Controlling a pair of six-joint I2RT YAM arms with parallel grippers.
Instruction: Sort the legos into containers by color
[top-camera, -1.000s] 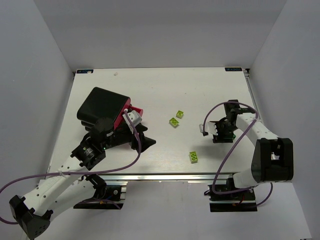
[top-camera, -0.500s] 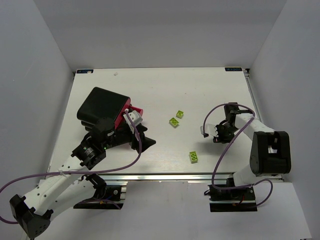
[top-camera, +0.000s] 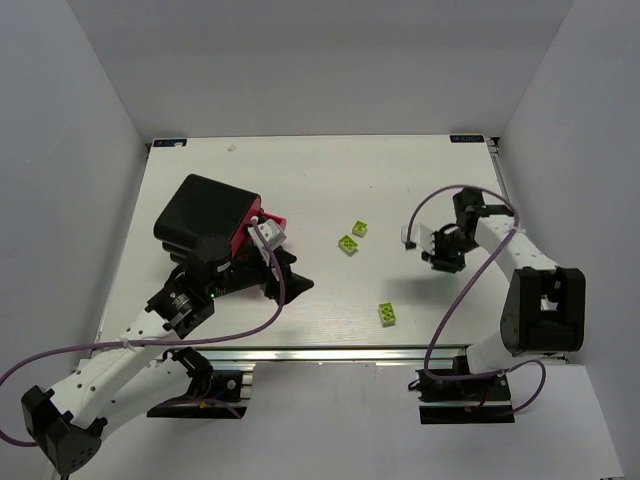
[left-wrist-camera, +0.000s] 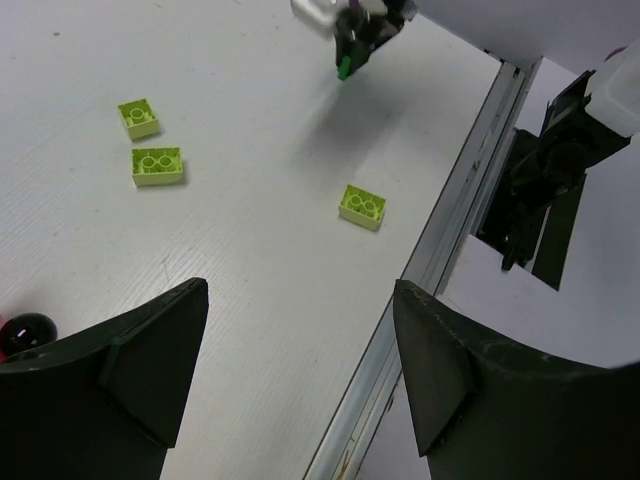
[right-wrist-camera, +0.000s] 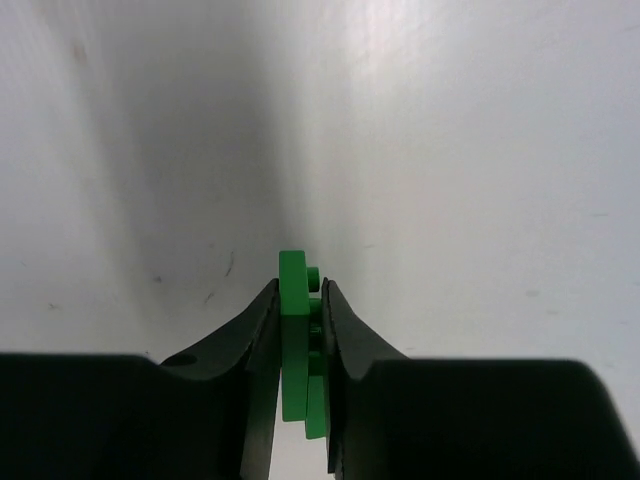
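My right pincer (right-wrist-camera: 298, 288) pinches a green lego (right-wrist-camera: 295, 345) on edge, long axis in line with the pincer, studs sideways; left pincer (left-wrist-camera: 300, 360) spread.

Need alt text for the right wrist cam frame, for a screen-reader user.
The right gripper pinches a small green lego brick between its two black fingers, the brick standing on edge with its studs facing right. Behind it only the white table shows, with a soft grey shadow across it.
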